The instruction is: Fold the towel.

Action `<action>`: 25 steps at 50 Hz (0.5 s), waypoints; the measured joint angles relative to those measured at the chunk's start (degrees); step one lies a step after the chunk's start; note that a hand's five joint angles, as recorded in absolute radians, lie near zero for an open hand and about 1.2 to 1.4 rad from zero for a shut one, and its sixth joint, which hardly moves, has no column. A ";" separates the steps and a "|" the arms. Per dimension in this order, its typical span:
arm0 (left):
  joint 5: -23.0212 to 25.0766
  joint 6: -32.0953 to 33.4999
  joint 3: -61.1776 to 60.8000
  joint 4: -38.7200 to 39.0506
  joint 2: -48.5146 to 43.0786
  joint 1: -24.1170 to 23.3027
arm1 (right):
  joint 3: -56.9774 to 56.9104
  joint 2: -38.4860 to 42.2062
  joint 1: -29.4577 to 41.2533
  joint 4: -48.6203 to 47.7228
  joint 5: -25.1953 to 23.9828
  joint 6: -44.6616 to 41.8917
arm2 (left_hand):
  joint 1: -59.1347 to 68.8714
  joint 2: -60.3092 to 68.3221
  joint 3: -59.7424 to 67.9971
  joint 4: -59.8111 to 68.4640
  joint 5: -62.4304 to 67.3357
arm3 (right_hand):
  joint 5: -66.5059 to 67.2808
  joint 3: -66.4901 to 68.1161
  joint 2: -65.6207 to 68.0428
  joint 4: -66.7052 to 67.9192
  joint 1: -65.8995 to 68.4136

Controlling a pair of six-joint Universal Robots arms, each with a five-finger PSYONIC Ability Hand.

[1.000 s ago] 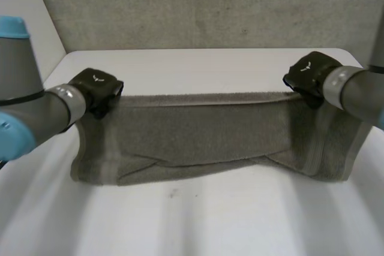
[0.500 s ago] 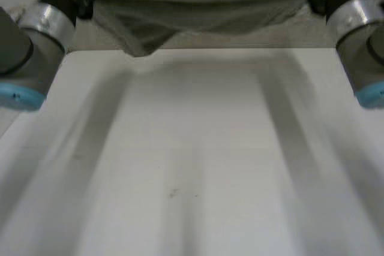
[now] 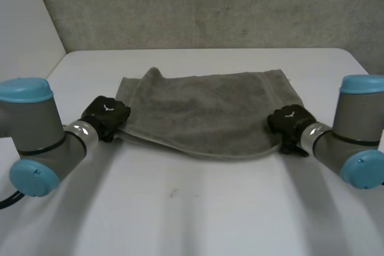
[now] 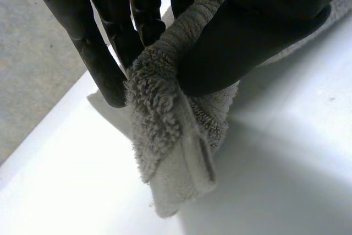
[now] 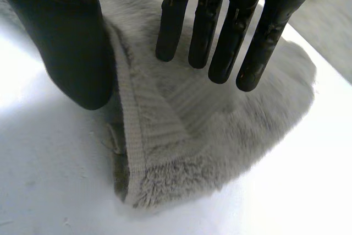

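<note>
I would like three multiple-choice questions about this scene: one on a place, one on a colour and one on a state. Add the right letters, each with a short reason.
1. Where on the towel is the left hand?
A) at its middle
B) at its near left corner
C) at its far edge

2. What colour is the towel?
A) grey
B) red
C) yellow

3. What is the left hand doing?
A) it is curled into a fist that holds nothing
B) it hangs open, well away from the towel
C) it pinches the towel between thumb and fingers

Answers:
1 B: the head view shows the hand at that corner.
2 A: the cloth is grey in every view.
3 C: in the left wrist view the bunched corner sits between the thumb and the fingers.
</note>
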 measured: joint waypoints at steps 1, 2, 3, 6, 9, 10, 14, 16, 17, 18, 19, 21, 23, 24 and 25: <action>-0.02 0.02 -0.05 -0.09 0.34 0.11 | 0.08 -0.23 -0.53 -0.05 0.02 2.11 | 0.00 0.00 0.00 0.00 0.00 | -0.62 -0.49 -0.40 -0.55 -0.50; -0.01 0.02 -0.27 -0.22 1.08 0.36 | 0.33 -0.80 -1.71 -0.14 0.02 6.62 | 0.00 0.00 0.00 0.00 0.00 | -0.86 -0.58 -0.40 -0.71 -0.67; -0.01 0.02 -0.27 -0.22 1.08 0.36 | 0.33 -0.80 -1.71 -0.14 0.02 6.62 | 0.00 0.00 0.00 0.00 0.00 | -0.86 -0.58 -0.40 -0.71 -0.67; 0.07 -0.07 -1.19 -0.37 2.80 0.93 | 1.22 -2.06 -4.45 -0.40 0.18 15.98 | 0.00 0.00 0.00 0.00 0.00 | -0.93 -0.58 -0.40 -0.72 -0.70; 0.11 -0.15 -1.79 -0.36 3.50 1.17 | 1.67 -2.50 -5.47 -0.52 0.27 18.84 | 0.00 0.00 0.00 0.00 0.00 | -0.92 -0.56 -0.40 -0.70 -0.70; 0.11 -0.19 -2.03 -0.36 3.64 1.24 | 1.99 -2.76 -6.08 -0.66 0.36 20.14 | 0.00 0.00 0.00 0.00 0.00 | -0.90 -0.50 -0.40 -0.60 -0.70; 0.17 -0.25 -3.20 -0.28 3.81 1.31 | 2.64 -3.10 -7.04 -1.11 0.44 20.94 | 0.00 0.00 0.00 0.00 0.00 | 6.22 8.20 7.63 7.78 5.69; 0.19 -0.27 -3.70 -0.24 3.76 1.31 | 2.84 -3.01 -7.27 -1.56 0.27 20.63 | 0.00 0.00 0.00 0.00 0.00 | 11.69 14.56 14.04 14.06 11.05; 0.19 -0.28 -3.82 -0.24 3.73 1.30 | 2.87 -2.96 -7.29 -1.67 0.23 20.54 | 0.00 0.00 0.00 0.00 0.00 | 14.24 16.79 16.25 16.76 13.23; 0.19 -0.29 -4.06 -0.22 3.66 1.25 | 2.97 -2.76 -7.31 -2.01 0.11 20.34 | 0.00 0.00 0.00 0.00 0.00 | 17.43 20.64 19.93 20.15 16.07; 0.17 -0.29 -4.15 -0.22 3.62 1.21 | 3.01 -2.68 -7.32 -2.15 0.05 20.28 | 0.00 0.00 0.00 0.00 0.00 | 23.01 26.36 25.65 25.91 20.75; 0.04 -0.31 -4.40 -0.27 3.57 1.02 | 3.20 -2.86 -7.41 -2.61 -0.27 20.05 | 0.00 0.00 0.00 0.00 0.00 | 28.25 31.35 30.48 31.61 23.30; 0.00 -0.32 -4.47 -0.34 3.61 0.99 | 3.23 -3.04 -7.43 -2.66 -0.39 19.97 | 0.00 0.00 0.00 0.00 0.00 | 28.56 31.79 30.65 32.20 23.30; -0.11 -0.33 -4.67 -0.75 3.87 0.97 | 3.36 -3.91 -7.48 -2.52 -0.78 19.46 | 0.00 0.00 0.00 0.00 0.00 | 28.73 31.86 30.66 32.36 23.30; -0.15 -0.33 -4.80 -1.22 4.24 1.00 | 3.48 -5.13 -7.50 -2.26 -1.25 18.54 | 0.00 0.00 0.00 0.00 0.00 | 28.74 31.86 30.66 32.36 23.30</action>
